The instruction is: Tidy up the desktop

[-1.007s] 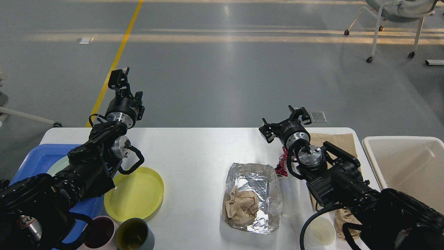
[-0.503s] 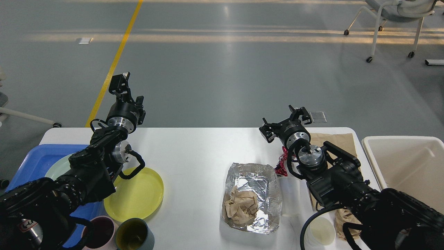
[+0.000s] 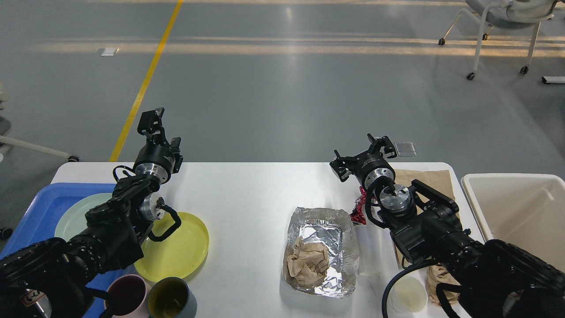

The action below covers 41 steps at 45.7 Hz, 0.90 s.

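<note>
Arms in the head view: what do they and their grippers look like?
Both arms are black, built of chunky segments with polished silver rings at the wrist joints. A black cable loops beside each wrist. The left gripper and right gripper are black, with short angular jaws. A white label with red marks sits near the left arm's base.

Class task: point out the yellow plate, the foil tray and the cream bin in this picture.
yellow plate [image 3: 185,247], head view, on its bare flat centre.
foil tray [image 3: 324,225], head view, on its shiny bare floor.
cream bin [image 3: 474,201], head view, on its left rim.
</note>
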### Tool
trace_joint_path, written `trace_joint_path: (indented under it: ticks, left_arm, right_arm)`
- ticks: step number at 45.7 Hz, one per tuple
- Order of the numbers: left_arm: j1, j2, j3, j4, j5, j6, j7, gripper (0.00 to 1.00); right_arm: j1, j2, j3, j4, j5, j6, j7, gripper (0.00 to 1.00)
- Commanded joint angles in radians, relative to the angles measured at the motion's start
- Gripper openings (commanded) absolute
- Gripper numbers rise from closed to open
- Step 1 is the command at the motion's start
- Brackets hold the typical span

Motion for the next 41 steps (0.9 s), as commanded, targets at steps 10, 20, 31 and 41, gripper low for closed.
trace_joint_path:
  ticks: [10,20,31,41]
  left_arm:
    - [-0.033,-0.001,0.04,0.008,-0.005,0.0,0.002,0.99]
    - [-0.129,0.002,0.342,0.014,-0.011,0.002,0.015,0.99]
    - [-0.237,0.021,0.721,0.002,-0.008,-0.067,0.11,0.99]
    - [-0.361,0.083,1.005,-0.035,-0.005,-0.418,0.213,0.99]
  right_arm:
    - [0.0,0.0,0.0,0.0,0.0,0.0,0.001,1.0]
    - [0.0,0.0,0.0,0.0,0.0,0.0,-0.001,1.0]
    - [-0.002,0.0,0.0,0.0,0.0,0.0,0.001,1.0]
    - [-0.002,0.002,0.0,0.0,0.0,0.0,0.001,1.0]
